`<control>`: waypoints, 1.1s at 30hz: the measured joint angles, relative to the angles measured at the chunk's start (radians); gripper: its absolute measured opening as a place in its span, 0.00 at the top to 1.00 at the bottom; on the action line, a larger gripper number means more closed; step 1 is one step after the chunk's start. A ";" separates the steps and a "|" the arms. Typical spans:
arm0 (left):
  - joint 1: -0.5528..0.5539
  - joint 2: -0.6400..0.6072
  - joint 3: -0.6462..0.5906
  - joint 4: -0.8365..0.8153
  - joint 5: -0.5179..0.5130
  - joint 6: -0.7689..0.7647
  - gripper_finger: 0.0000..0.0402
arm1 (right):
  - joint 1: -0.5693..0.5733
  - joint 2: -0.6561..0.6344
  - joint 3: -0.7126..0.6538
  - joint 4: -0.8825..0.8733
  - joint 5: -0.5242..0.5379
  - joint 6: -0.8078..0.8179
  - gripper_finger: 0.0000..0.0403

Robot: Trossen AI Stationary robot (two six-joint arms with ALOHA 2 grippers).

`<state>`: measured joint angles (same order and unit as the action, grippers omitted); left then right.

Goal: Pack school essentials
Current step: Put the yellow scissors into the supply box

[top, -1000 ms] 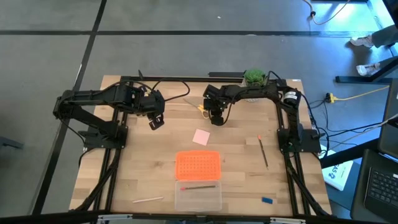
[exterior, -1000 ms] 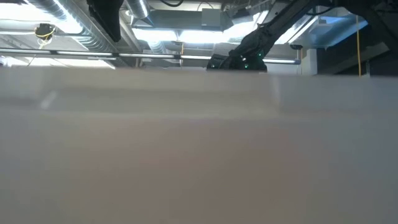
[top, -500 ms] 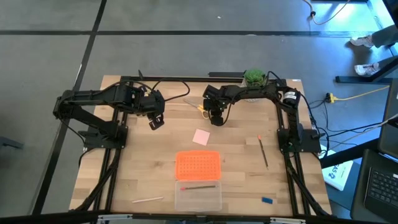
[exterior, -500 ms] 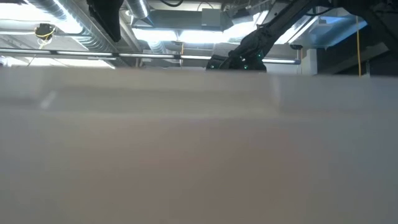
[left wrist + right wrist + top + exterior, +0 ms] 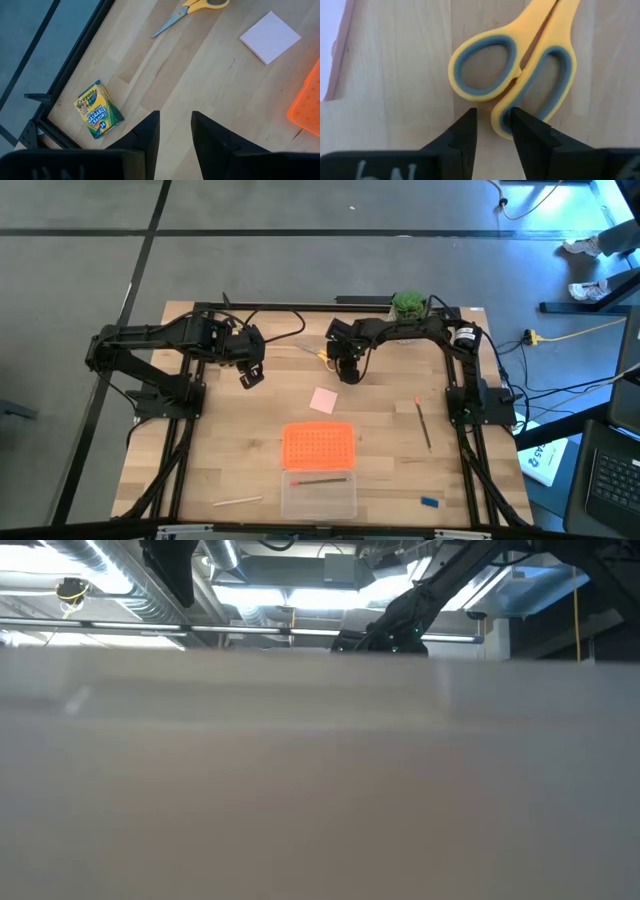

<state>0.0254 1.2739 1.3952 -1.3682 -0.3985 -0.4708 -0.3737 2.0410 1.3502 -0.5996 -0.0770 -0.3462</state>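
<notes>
From above, pale plank table, flat pink square pad mid-table. Left wrist cam adds the glossy crayon box by the edge; left end effector slightly apart, empty. Right wrist: right end effector narrowly apart over the yellow-handled scissors, grey-lined loops.

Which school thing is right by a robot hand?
The yellow-handled scissors: the right hand sits at their handle loops; the crayon box and pink pad lie apart.
</notes>
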 joint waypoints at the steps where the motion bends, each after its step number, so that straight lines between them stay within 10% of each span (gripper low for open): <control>1: 0.000 0.000 0.000 0.000 0.000 0.000 0.74 | 0.000 0.005 0.001 0.001 0.000 0.000 0.70; 17: 0.000 0.000 0.000 0.000 0.000 0.000 0.74 | 0.000 0.037 0.004 -0.006 0.003 0.004 0.94; 33: 0.000 0.000 0.000 0.000 0.000 0.000 0.74 | 0.000 0.015 0.035 -0.023 -0.001 0.050 0.95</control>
<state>0.0257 1.2739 1.3952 -1.3682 -0.3985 -0.4706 -0.3733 2.0565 1.3853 -0.6222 -0.0780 -0.2967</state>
